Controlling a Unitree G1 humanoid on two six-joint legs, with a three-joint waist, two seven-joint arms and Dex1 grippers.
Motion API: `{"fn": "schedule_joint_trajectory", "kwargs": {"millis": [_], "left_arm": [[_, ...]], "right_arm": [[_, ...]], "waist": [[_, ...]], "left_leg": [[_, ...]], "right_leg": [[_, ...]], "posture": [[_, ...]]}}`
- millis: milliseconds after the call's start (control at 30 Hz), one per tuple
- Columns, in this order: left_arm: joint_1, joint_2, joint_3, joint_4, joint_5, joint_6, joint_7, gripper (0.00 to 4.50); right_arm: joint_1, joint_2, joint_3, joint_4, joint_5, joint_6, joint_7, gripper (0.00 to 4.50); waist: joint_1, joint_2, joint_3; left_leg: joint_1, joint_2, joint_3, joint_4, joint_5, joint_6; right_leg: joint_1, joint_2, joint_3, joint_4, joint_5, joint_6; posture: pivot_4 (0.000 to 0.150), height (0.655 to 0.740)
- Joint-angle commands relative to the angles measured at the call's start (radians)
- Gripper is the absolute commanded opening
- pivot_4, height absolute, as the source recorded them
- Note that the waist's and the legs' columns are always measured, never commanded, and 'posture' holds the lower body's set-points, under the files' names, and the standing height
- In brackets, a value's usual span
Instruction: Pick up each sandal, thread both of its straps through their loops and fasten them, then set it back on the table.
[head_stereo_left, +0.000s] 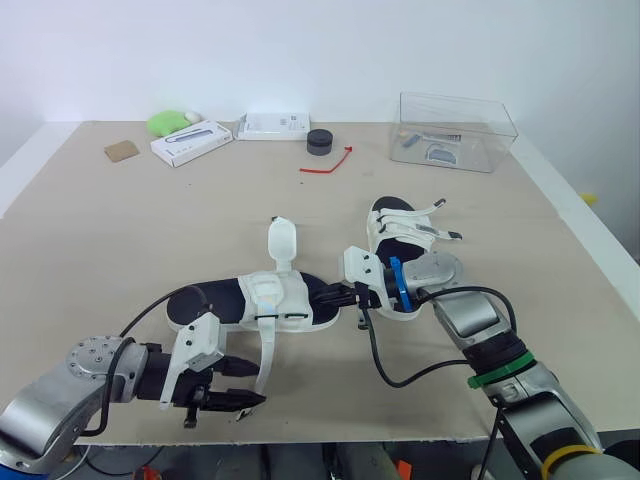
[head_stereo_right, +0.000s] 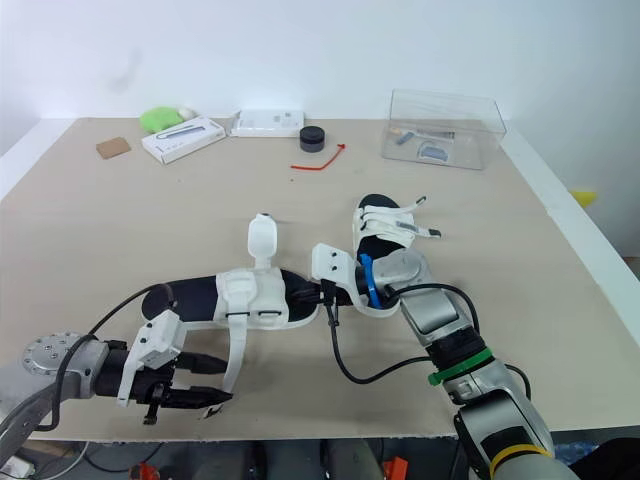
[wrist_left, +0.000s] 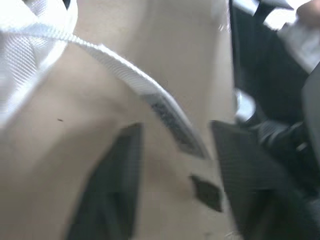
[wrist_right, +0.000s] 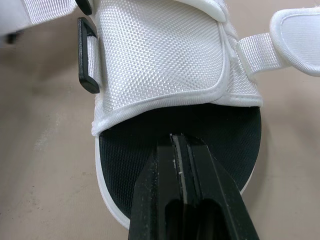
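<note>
The near sandal, white with a black footbed, lies sideways at the table's front centre. Its long strap trails toward the front edge, and its wide flap stands up behind. My left gripper is open at the front edge. In the left wrist view the strap's end lies between the two fingers, untouched. My right gripper is shut, its tips resting on the black footbed at the sandal's toe. The second sandal lies behind my right arm with its straps loose.
A clear plastic box stands at the back right. Along the back sit a black round cap, a red tie, two white boxes, a green object and a brown card. The table's front edge runs just below my left gripper.
</note>
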Motion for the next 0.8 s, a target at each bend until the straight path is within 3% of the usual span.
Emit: {"fn": "schedule_joint_trajectory", "kwargs": {"millis": [33, 233, 400, 633, 800], "left_arm": [[0.03, 0.025, -0.022, 0.016, 0.185, -0.315, -0.052, 3.84], [0.049, -0.007, 0.049, 0.153, 0.327, -0.792, -0.033, 3.84], [-0.099, -0.023, 0.077, 0.318, 0.382, -1.233, 0.003, 3.84], [-0.217, -0.022, 0.049, 0.438, 0.436, -1.498, 0.073, 3.84], [-0.283, -0.011, 0.052, 0.545, 0.468, -1.52, 0.136, 3.84]], "right_arm": [[-0.012, 0.001, 0.006, 0.006, -0.004, -0.007, 0.01, 0.0], [-0.011, -0.003, 0.005, 0.005, -0.003, -0.005, 0.015, 0.0], [-0.012, -0.007, 0.007, 0.008, -0.004, -0.007, 0.023, 0.0], [-0.02, -0.004, 0.008, 0.012, -0.004, -0.003, 0.031, 0.0], [-0.016, -0.007, 0.007, 0.008, -0.004, 0.0, 0.033, 0.0]], "waist": [[0.0, 0.0, 0.0], [0.001, 0.0, 0.0], [0.002, 0.0, 0.0], [-0.001, 0.0, 0.0], [0.0, 0.0, 0.0]], "left_leg": [[0.0, 0.0, 0.001, -0.001, 0.0, 0.0], [0.001, 0.001, 0.001, -0.002, 0.0, 0.0], [0.001, 0.001, 0.0, -0.002, 0.0, 0.0], [0.001, 0.001, 0.003, -0.002, -0.001, 0.001], [0.001, 0.002, 0.003, -0.002, -0.001, 0.001]], "right_leg": [[0.0, 0.0, 0.0, 0.0, 0.0, -0.001], [0.0, -0.003, 0.0, 0.0, 0.0, -0.002], [0.0, -0.003, -0.001, -0.001, 0.0, -0.003], [0.0, -0.004, -0.001, -0.002, 0.002, -0.002], [0.0, -0.004, -0.001, -0.001, 0.002, -0.002]], "posture": [[0.15, 0.74], [0.15, 0.74], [0.15, 0.74], [0.15, 0.74], [0.15, 0.74]]}}
